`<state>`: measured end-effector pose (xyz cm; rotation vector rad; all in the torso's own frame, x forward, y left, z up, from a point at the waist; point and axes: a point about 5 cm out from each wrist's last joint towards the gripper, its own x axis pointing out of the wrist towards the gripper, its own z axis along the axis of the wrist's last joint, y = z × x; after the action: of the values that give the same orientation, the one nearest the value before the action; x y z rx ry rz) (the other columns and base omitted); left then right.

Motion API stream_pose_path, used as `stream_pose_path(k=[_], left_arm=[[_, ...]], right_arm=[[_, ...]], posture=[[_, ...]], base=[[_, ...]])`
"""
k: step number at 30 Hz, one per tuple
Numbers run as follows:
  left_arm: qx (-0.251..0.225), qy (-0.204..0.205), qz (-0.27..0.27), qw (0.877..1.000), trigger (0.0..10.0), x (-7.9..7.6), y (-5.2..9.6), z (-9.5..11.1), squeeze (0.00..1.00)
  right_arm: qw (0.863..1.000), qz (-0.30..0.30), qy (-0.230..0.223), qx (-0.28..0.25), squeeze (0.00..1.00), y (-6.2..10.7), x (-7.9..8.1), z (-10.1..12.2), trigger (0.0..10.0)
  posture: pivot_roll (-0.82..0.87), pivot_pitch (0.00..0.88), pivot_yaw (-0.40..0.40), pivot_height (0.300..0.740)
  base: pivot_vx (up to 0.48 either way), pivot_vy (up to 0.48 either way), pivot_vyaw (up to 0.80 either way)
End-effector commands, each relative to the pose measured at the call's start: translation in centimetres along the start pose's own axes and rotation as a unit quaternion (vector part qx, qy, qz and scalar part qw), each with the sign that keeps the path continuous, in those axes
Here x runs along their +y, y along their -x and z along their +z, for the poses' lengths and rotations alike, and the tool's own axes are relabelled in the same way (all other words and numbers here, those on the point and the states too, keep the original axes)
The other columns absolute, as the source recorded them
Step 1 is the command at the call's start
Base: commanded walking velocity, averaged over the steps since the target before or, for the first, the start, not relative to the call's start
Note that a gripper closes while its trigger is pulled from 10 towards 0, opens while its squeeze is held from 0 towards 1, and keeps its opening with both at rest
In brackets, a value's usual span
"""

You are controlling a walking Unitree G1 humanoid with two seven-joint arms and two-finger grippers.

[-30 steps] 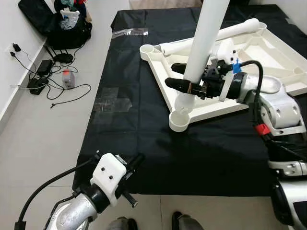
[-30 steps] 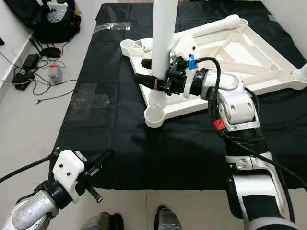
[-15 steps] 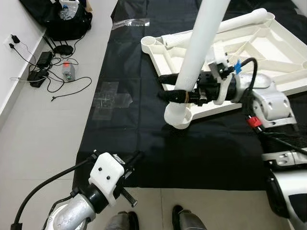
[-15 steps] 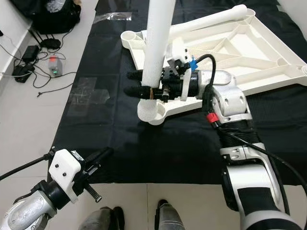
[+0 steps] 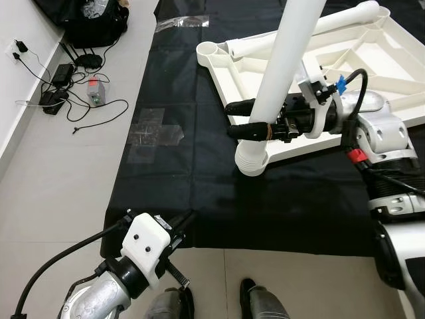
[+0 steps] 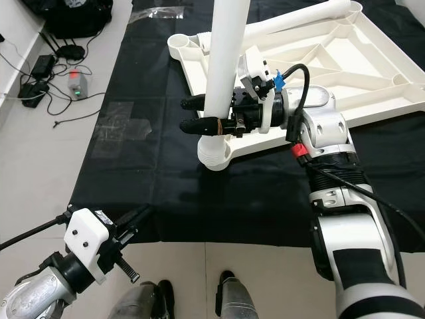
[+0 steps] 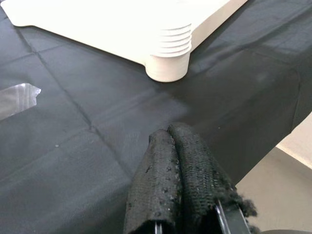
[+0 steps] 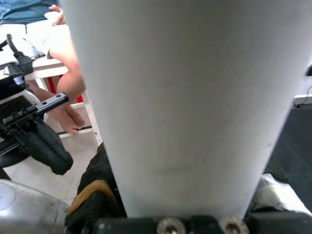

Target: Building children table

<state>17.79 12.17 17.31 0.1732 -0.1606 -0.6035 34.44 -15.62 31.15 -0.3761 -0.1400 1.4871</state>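
one white tabletop (image 5: 372, 50), two white table legs (image 5: 292, 60), one black mat (image 5: 172, 100), two hands (image 5: 255, 121)

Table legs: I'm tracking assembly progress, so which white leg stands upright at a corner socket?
The white leg gripped by the right gripper is held at the tabletop's near corner socket; the other leg lies flat along its far edge.

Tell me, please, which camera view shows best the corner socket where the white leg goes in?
The left wrist view: the corner socket lies plain there, under the leg's ribbed end. Both eye views show it from above, under the white leg that the right gripper holds. The right wrist view looks close onto the leg's surface.
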Motion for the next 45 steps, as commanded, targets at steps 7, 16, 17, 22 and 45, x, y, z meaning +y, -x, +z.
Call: stream_pose_path(k=[7,16,17,22,45], left_arm=[[0.007,0.005,-0.003,1.0,10.0,-0.1,0.4,0.1,0.0],[0.006,0.006,-0.002,1.0,10.0,-0.1,0.4,0.1,0.0],[0.007,0.006,-0.002,1.0,10.0,-0.1,0.4,0.1,0.0],[0.006,0.007,-0.002,1.0,10.0,-0.1,0.3,0.1,0.0],[0.008,0.006,0.0,1.0,10.0,0.1,0.2,0.0,0.0]], right_arm=[[0.999,0.024,0.017,0.018,0.0,0.5,0.0,0.3,10.0],[0.999,-0.005,0.027,0.043,0.0,0.4,-0.6,-0.2,10.0],[0.999,-0.007,0.027,0.047,0.0,0.3,-0.6,-0.3,10.0],[0.998,0.003,0.022,0.05,0.0,-0.1,-0.4,-0.8,10.0],[0.997,-0.045,-0.006,0.065,0.0,-0.7,0.1,-3.2,10.0]], posture=[[0.07,0.362,0.053,0.74],[0.07,0.363,0.055,0.74],[0.07,0.363,0.055,0.74],[0.07,0.371,0.051,0.74],[0.06,0.386,0.055,0.74]], base=[[0.0,0.0,0.0],[0.0,0.0,0.0],[0.0,0.0,0.0],[0.0,0.0,0.0],[0.0,0.0,0.0]])
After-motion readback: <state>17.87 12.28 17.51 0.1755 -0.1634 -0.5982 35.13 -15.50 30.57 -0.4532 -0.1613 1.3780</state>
